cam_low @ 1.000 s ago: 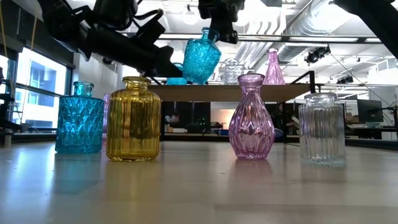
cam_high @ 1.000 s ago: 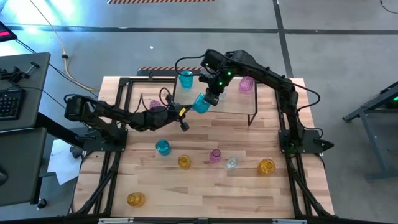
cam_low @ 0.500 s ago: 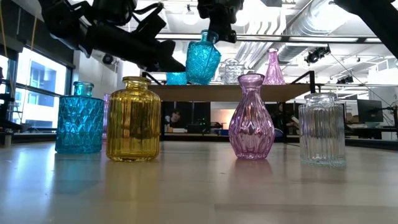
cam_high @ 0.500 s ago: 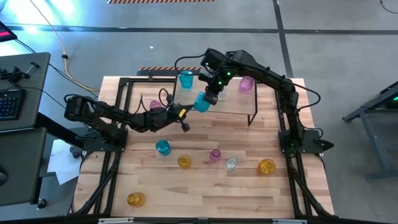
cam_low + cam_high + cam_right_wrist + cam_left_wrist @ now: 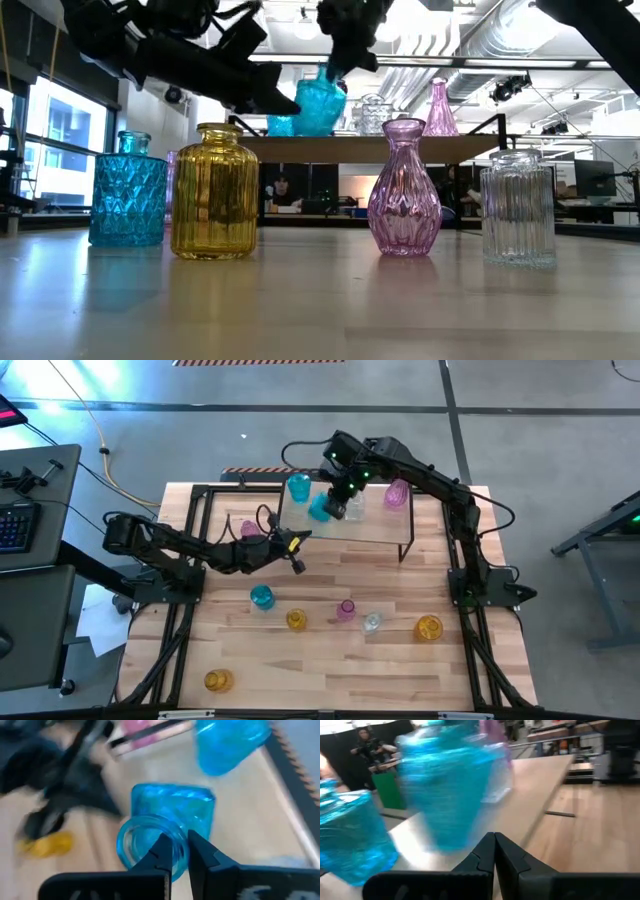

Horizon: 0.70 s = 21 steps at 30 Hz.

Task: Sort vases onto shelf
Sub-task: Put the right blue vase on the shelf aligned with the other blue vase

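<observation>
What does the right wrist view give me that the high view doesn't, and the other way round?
Only the right wrist view shows the grip itself: the right gripper is shut on the rim of the teal vase, one finger inside the open mouth.

Only the high view shows the layout: the shelf, the left gripper shut and empty in front of it, a pink vase on the shelf, and loose vases on the table, such as the amber vase.

Both show the held teal vase over the shelf, with a second teal vase beside it.
</observation>
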Motion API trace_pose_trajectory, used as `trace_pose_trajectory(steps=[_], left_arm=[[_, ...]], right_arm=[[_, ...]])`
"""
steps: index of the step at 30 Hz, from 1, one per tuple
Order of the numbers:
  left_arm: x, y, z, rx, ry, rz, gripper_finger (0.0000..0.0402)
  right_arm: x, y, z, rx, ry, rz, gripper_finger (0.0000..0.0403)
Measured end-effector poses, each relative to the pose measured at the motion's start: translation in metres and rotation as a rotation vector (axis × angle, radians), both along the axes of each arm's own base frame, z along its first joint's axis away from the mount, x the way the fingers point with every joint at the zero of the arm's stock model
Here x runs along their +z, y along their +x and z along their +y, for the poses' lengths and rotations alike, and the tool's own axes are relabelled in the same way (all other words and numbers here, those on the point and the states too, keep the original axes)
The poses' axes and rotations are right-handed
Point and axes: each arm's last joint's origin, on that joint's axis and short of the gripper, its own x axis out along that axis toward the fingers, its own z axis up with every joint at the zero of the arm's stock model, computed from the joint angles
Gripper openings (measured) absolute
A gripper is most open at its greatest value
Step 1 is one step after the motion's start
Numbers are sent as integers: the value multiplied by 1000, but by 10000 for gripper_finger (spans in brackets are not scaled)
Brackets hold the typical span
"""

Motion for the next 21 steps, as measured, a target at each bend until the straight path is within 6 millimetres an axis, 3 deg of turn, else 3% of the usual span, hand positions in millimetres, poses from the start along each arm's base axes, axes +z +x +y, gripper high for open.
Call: trace_pose_trajectory(steps=[13,21], left_arm=[[19,-12,-8,58,43,10,0],[19,-15,-8,66,40,27,0]], right_arm=[[-1,-4,1,12,68,16,9],[-2,-9,5,2,153,51,9]])
